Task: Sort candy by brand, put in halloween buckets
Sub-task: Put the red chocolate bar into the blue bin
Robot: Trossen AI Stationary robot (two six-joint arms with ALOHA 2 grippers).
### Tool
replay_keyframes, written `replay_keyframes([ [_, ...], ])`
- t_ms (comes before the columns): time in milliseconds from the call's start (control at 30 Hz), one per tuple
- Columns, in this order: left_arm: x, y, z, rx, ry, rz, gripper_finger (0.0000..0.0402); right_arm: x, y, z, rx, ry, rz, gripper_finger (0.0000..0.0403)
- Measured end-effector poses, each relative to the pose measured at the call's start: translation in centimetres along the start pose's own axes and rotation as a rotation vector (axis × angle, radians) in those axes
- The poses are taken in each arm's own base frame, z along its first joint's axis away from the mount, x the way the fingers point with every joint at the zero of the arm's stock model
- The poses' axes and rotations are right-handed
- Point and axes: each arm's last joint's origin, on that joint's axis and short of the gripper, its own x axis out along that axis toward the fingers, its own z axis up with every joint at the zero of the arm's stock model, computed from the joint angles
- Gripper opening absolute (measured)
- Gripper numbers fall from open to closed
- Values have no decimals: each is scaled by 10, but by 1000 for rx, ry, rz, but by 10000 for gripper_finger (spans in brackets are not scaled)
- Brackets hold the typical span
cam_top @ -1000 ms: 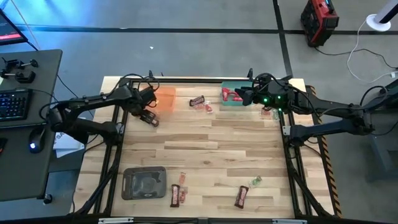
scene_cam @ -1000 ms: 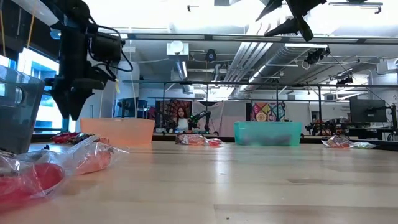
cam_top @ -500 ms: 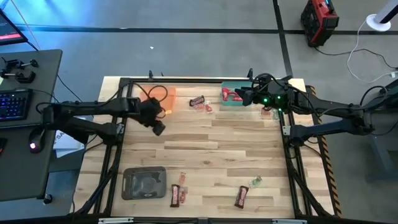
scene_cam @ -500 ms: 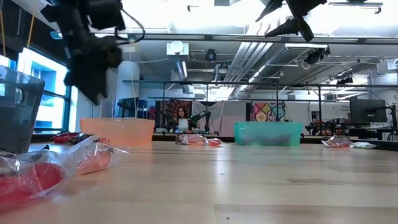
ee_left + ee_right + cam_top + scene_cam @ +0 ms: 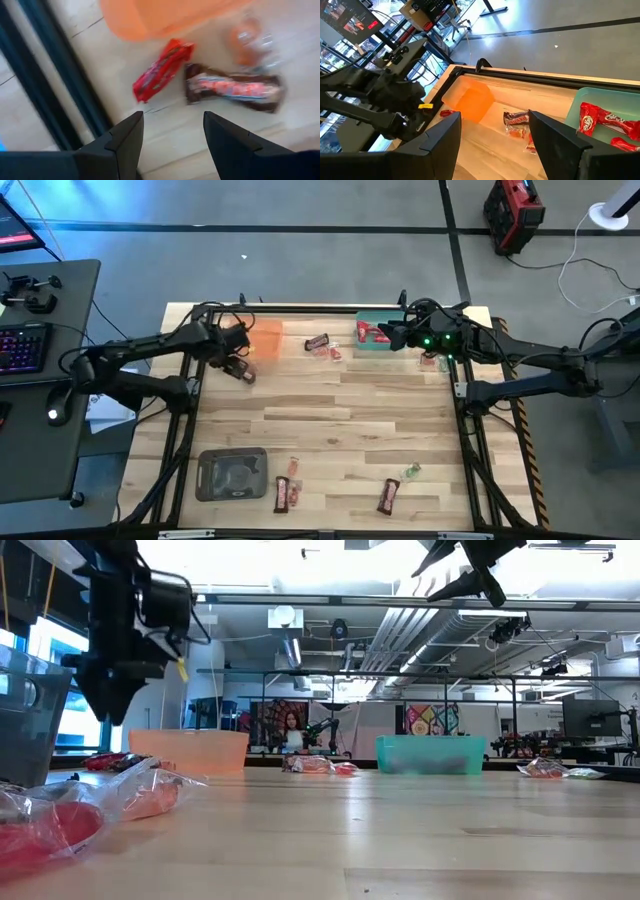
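Near edge of bench: the dark grey bucket sits at the lower left of the high view, flat on the wooden bench, with something dark inside that I can't make out.
Near candy: one brown bar and some small red sweets lie just right of the grey bucket, one more brown bar sits toward lower centre-right, and a small pale green sweet lies just above it.
Low view foreground: clear wrappers with red candy fill the lower left corner of the low view.
Middle of bench: bare planks from the near row up to the far row.
Left gripper: the left gripper hangs at the upper left of the high view, just below the orange bucket; its fingers stand apart with nothing between them.
Under the left gripper: in the left wrist view a red wrapper and a brown bar with a reddish label lie side by side on the wood beside the orange bucket's edge.
Far centre: a brown bar and some red pieces lie between the orange bucket and the green bucket.
Green bucket: it stands at upper centre-right and holds red wrapped bars.
Right gripper: the right gripper hovers over the green bucket's right side, fingers apart, holding nothing.
Far right: a few small pale sweets lie below the right arm, near the bench's right edge.
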Motion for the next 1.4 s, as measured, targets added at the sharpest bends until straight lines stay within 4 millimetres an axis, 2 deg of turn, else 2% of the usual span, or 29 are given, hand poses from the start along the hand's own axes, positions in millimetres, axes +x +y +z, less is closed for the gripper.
replay_keyframes([
  [333, 38, 5, 17, 81, 71, 9, 197, 0, 0, 0, 0, 0, 0, 227],
  [1033, 76, 9, 33, 56, 218, 9, 195, 0, 0, 0, 0, -6, -5, 227],
  [1200, 76, 9, 33, 63, 225, -15, 154, 0, 0, 0, 0, -6, -5, 227],
  [1400, 70, 9, 32, 72, 262, -36, 50, 0, 0, 0, 0, -5, -6, 227],
])
